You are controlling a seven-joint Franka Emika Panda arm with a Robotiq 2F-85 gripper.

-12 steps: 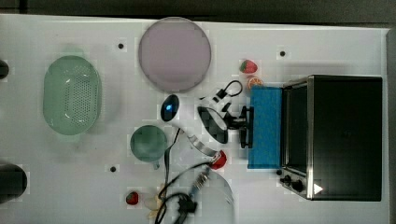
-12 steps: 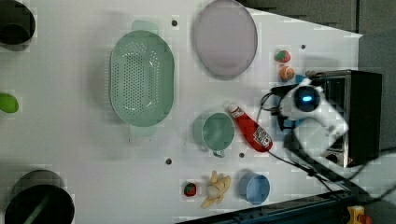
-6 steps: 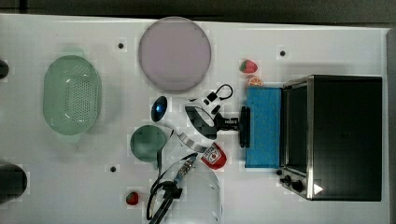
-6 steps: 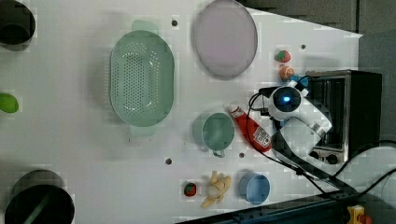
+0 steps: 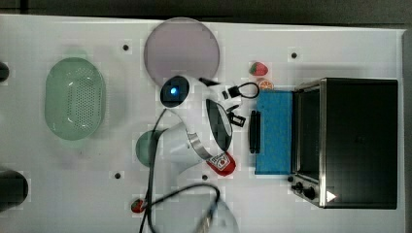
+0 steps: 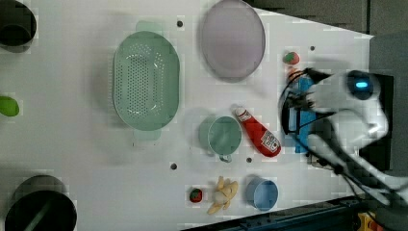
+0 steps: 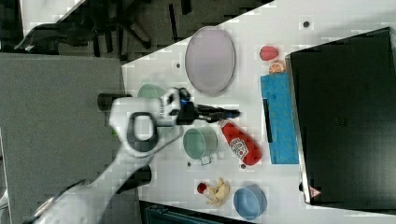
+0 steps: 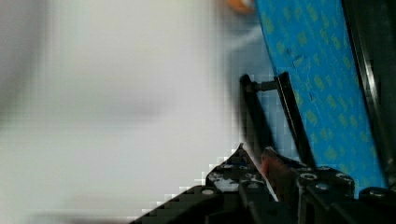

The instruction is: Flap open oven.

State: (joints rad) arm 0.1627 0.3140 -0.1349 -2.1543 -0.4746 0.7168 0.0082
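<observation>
Though oven (image 5: 354,141) looking heavy, rigid, glass door (image 5: 274,131) lying flat; bar handle (image 5: 254,131) being best grip pt; pincer (image 5: 236,119) state: nearly closed.

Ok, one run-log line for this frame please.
boxy black toaster oven: blue-tinted glass door flapped down flat | gripper: beside dark bar handle, apart

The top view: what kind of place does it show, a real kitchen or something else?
Probably a robot test bench staged as a kitchen: a white table with bolt holes, a toaster oven with its door flapped open, a ketchup bottle, and a green colander.
</observation>
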